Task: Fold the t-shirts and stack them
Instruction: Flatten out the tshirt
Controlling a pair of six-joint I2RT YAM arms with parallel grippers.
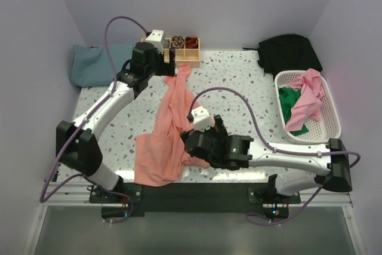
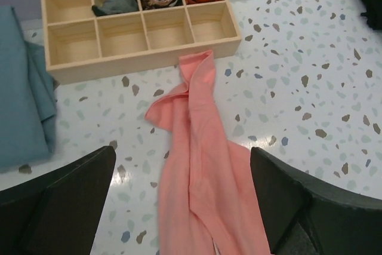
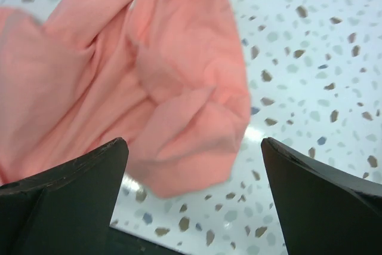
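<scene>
A large salmon-pink t-shirt (image 1: 169,125) lies rumpled in a long strip down the middle of the table, its narrow end near the wooden tray. My left gripper (image 1: 171,64) hovers open over that far end; the cloth (image 2: 200,165) lies between its fingers (image 2: 65,198) untouched. My right gripper (image 1: 191,143) hangs open above the shirt's near bunched part (image 3: 179,106), holding nothing. A teal-blue t-shirt (image 1: 95,64) lies folded at the back left (image 2: 21,100). Pink (image 1: 307,103) and green (image 1: 292,104) t-shirts sit crumpled in the basket.
The white lattice basket (image 1: 330,125) stands at the right edge. A pale wooden compartment tray (image 1: 190,57) with rolled items is at the back centre (image 2: 137,55). A black cloth (image 1: 289,52) lies at the back right.
</scene>
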